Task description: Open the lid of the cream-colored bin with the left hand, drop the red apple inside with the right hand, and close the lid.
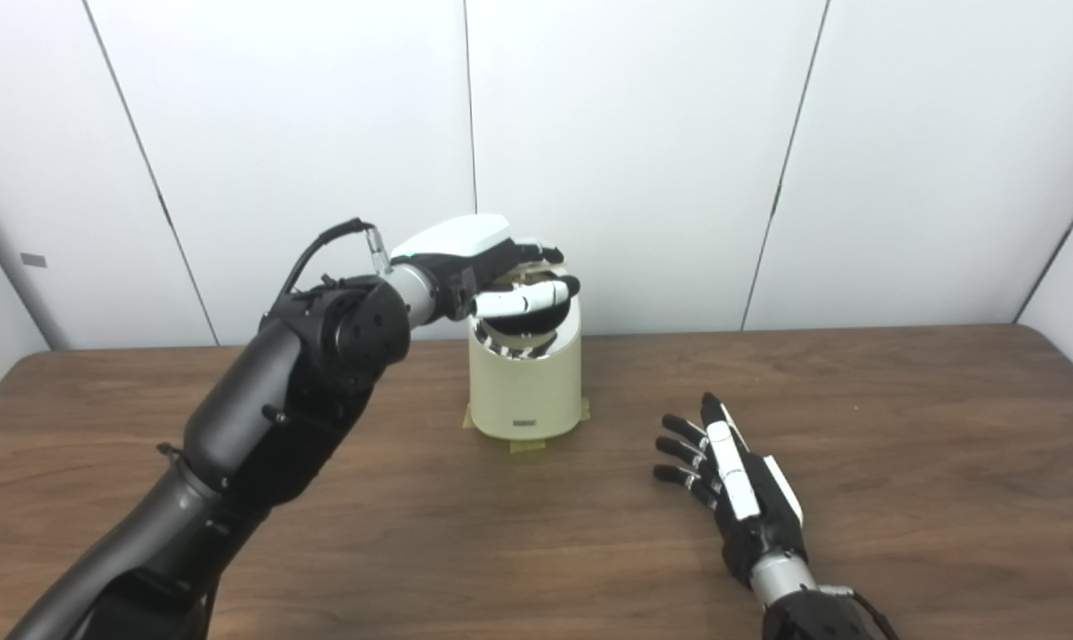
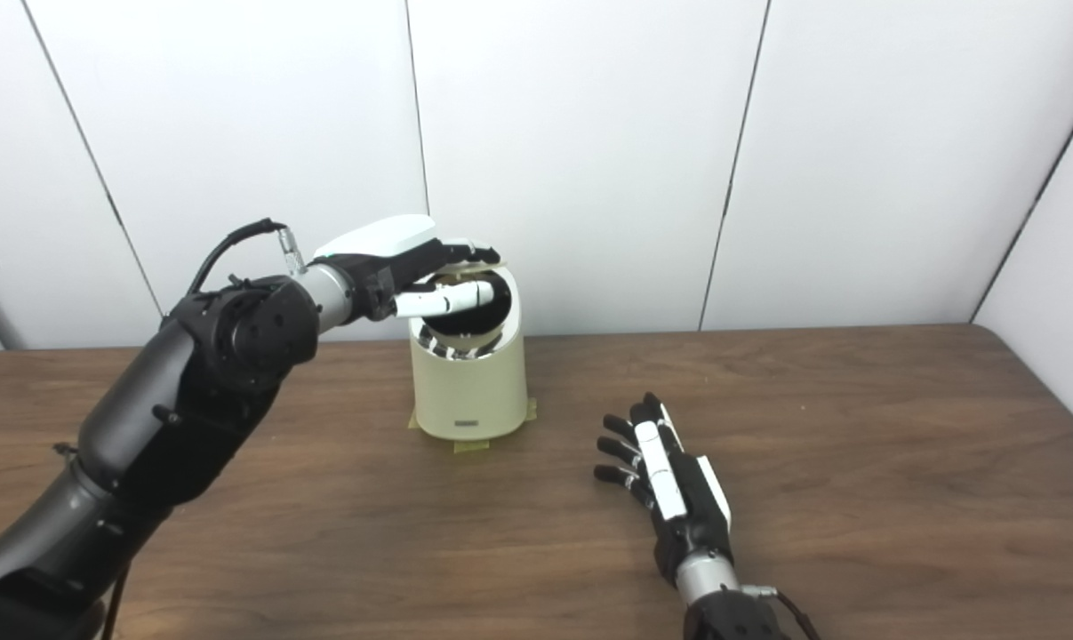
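Left hand (image 1: 478, 267) at mouth of cream bin (image 1: 525, 382), fingers curled over raised lid (image 2: 474, 258), grip unclear. Right hand (image 1: 736, 480) held above table (image 1: 900, 462), fingers spread, empty.

The bin (image 1: 524, 382) stands on the table (image 1: 900, 444) toward its back edge, left of centre, with walls behind it. The left hand (image 1: 478, 267) sits at the bin's top, its fingers (image 1: 523, 300) over the open mouth. The right hand (image 1: 736, 480) is held above the table, in front and right of the bin, apart from it.
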Controlling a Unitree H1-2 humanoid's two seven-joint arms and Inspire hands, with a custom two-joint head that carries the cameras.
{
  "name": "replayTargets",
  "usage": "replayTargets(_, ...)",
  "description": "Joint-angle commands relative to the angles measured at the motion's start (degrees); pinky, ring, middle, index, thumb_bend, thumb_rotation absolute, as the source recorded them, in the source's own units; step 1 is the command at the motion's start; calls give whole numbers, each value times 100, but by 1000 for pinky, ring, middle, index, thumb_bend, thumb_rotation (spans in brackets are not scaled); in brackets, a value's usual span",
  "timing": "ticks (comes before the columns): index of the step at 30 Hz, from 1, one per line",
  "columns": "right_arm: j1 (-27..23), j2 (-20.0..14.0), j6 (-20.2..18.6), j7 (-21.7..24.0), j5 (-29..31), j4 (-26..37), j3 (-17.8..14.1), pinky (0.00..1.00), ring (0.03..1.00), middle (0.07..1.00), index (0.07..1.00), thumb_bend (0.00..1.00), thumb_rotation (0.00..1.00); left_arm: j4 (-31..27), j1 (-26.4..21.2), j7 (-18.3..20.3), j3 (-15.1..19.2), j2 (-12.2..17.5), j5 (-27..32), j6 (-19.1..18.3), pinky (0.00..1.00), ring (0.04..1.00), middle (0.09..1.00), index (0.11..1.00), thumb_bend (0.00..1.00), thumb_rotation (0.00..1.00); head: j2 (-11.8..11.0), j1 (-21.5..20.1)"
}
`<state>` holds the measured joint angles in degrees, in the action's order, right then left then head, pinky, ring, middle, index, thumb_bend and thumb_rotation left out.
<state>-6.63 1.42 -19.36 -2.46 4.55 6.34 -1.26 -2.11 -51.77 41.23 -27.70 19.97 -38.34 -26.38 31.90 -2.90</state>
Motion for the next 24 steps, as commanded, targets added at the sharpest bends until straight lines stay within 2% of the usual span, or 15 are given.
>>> replayTargets(1, -90, -58, 208, 53, -131, 54, 78, 669, 785, 822, 992, 481, 860, -106, -175, 38, 34, 169, -139, -7, 925, 951, 939, 926, 489, 1000, 4, -2)
replayTargets(6, -87, -96, 255, 79, -206, 20, 125, 676, 781, 820, 992, 486, 839, -106, -80, 116, -39, 233, -227, 90, 897, 929, 923, 902, 496, 1000, -15, -5)
replayTargets(14, -69, -96, 230, 61, -275, 62, 156, 689, 791, 822, 993, 476, 854, -138, 5, 221, -112, 269, -296, 209, 901, 924, 927, 916, 519, 1000, 19, -12)
replayTargets(24, -84, -99, 148, 123, -251, 81, 164, 713, 806, 829, 1000, 479, 856, -92, 89, 277, -246, 242, -429, 381, 958, 940, 932, 919, 545, 1000, 56, -36)
